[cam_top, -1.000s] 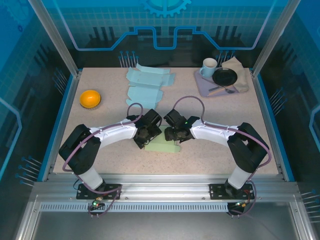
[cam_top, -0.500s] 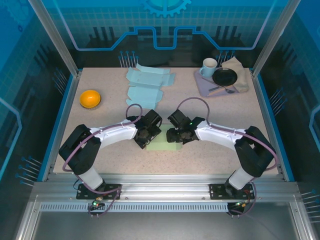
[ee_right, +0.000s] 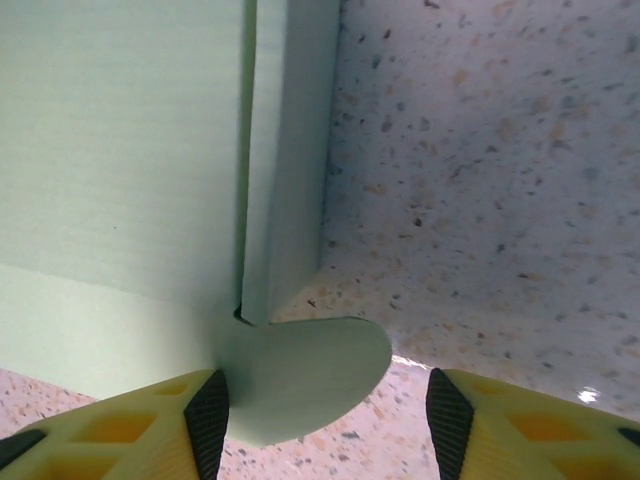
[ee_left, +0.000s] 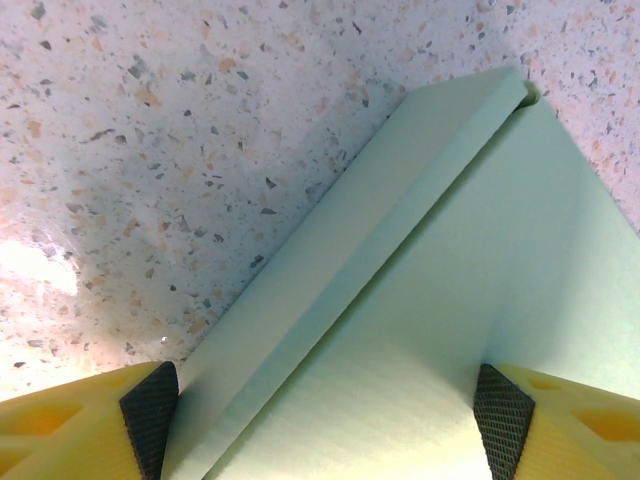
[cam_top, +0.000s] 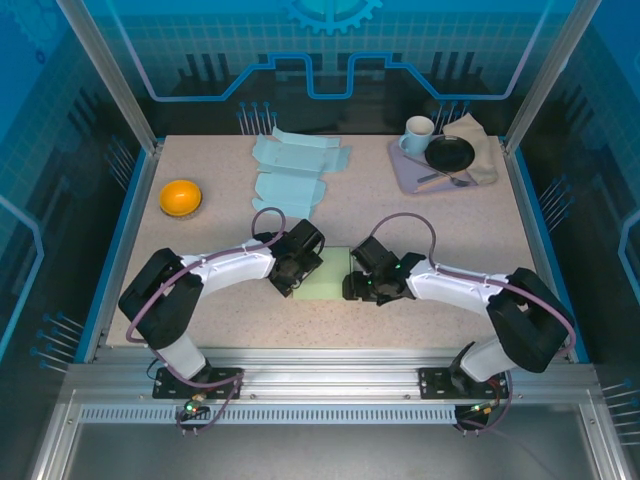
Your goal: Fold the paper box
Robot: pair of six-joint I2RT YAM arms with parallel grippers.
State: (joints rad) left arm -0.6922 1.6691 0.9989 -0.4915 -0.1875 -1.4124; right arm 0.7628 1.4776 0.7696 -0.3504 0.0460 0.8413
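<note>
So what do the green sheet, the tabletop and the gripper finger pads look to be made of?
Green sheet: probably thin matte card; it holds crisp creases and a raised folded flap. Tabletop: speckled stone-look surface, faintly glossy from the glare patch; possibly laminate. Pads: dark, cross-hatched, likely rubber, set on yellow plastic-looking fingers.

Box [cam_top: 325,278] plain pale mint green, no print. Counter [cam_top: 430,225] beige, dark and orange speckle. Left pincer [ee_left: 325,425] and right pincer [ee_right: 325,420]: yellow fingers [ee_left: 60,425], black cross-hatched pads [ee_left: 150,415]. Left arm [cam_top: 225,268] and right arm [cam_top: 455,285] white shells, black joints, purple cables [cam_top: 265,215]. Flat blanks [cam_top: 290,170] at the back light blue. Bowl [cam_top: 181,197] orange. Mug [cam_top: 418,132] light blue, plate [cam_top: 449,153] black, tray [cam_top: 405,166] lavender, cloth [cam_top: 482,140] beige. Walls [cam_top: 200,50] blue with a fine grid pattern.
</note>
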